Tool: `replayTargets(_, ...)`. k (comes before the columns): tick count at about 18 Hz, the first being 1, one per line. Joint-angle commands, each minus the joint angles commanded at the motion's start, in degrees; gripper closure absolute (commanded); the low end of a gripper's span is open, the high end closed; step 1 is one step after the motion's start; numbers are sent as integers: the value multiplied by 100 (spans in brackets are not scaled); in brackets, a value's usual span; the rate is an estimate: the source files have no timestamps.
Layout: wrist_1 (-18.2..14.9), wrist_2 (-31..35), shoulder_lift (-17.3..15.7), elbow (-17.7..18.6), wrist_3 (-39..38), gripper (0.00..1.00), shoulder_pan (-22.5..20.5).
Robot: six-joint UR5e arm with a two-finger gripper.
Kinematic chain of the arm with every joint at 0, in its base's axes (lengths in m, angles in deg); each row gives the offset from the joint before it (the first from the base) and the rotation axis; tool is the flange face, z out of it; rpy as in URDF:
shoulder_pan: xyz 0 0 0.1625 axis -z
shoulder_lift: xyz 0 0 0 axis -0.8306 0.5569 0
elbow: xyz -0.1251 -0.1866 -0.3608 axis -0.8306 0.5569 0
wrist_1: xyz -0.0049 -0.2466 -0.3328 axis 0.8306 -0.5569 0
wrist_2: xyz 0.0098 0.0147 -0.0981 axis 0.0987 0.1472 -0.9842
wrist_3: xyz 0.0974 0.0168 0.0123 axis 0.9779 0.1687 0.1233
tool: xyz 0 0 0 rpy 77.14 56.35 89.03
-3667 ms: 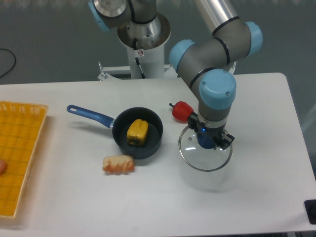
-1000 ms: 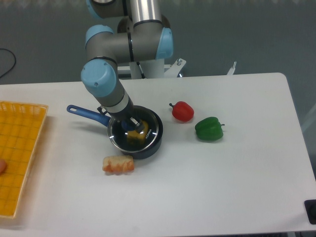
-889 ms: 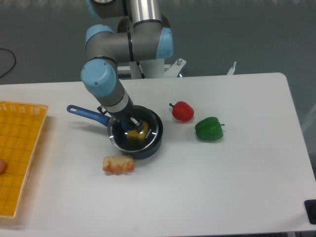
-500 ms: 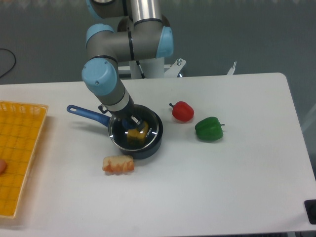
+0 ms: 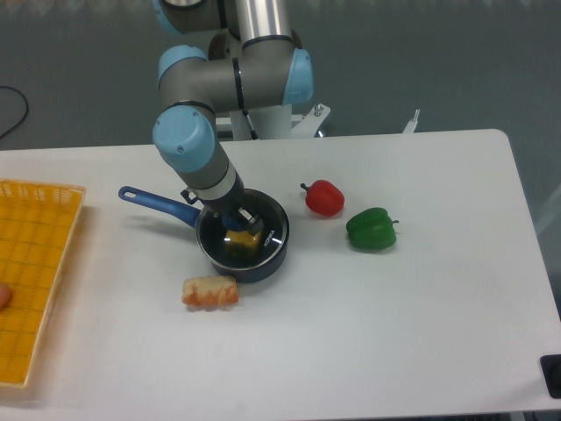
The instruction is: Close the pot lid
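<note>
The dark pot with its long blue handle stands left of the table's middle. The clear glass lid lies over the pot's mouth, its metal rim about lined up with the pot's rim. A yellow food piece shows through the glass. My gripper reaches down from the upper left onto the lid's centre and is closed around the blue knob, which its fingers mostly hide.
A red pepper and a green pepper lie right of the pot. A bread-like roll lies just in front of the pot. A yellow basket stands at the left edge. The arm's base is behind the pot.
The gripper carried the lid from the table's right side to the pot. Over the last second it shifted slightly right with the lid, which now sits more squarely on the pot.
</note>
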Motion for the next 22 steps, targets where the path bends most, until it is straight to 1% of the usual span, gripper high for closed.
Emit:
replayTargets(13, 26, 62, 18, 44, -53, 43, 61)
replayTargets(17, 88, 149, 79, 35, -53, 39, 70)
replayTargets(18, 97, 185, 97, 35, -53, 34, 70)
replayTargets(19, 97, 194, 97, 44, -27, 21, 70)
replayTargets(20, 97, 202, 105, 35, -26, 19, 70)
replayTargets(21, 97, 246, 105, 18, -18, 15, 62)
replayTargets(22, 97, 264, 105, 9, -9, 7, 61)
